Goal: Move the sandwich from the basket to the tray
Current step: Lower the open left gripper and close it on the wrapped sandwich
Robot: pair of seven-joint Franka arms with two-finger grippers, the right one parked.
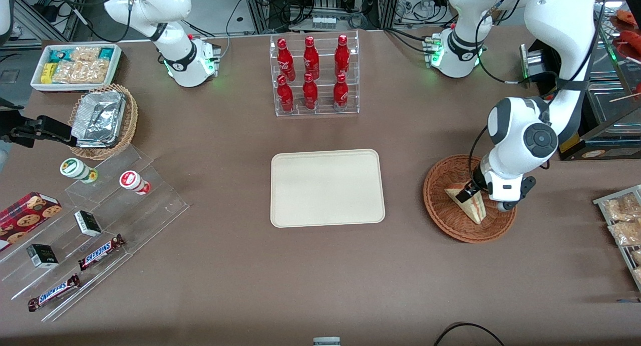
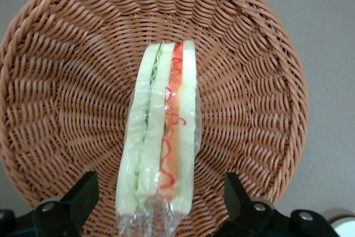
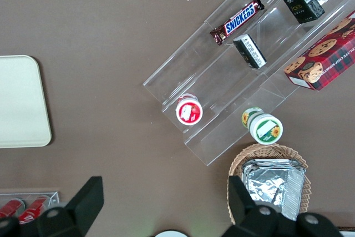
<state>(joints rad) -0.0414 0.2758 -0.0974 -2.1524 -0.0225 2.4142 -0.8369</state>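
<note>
Gripper [image 2: 155, 203] sits low over the basket [image 1: 440, 211], fingers [image 2: 80, 195] spread wide, one on each side of the sandwich [image 2: 161, 137] and holding nothing; clear gaps show between each pad and the bread. In the wrist view the sandwich stands on edge in clear wrap, cut face up, with green filling in one seam and red-pink in the other, running straight down the midline between the fingers. In the front view the sandwich [image 1: 468, 202] lies near the middle of the basket, with the gripper [image 1: 468, 192] over its end nearer the working arm. Step in hand, as judged: approach is still under way, grasp not yet made. Next move calls for lowering, then closing on the two bread faces, gently, since bread is soft and the wrap slippery; then a straight lift clear of the wicker rim and a sideways carry toward the parked arm's end. The tray [image 1: 327, 188] lies flat mid-table, well apart from the basket, nothing on it. Farther off, an acrylic rack of red bottles [image 1: 313, 75] stands outside the likely carry path.
</note>
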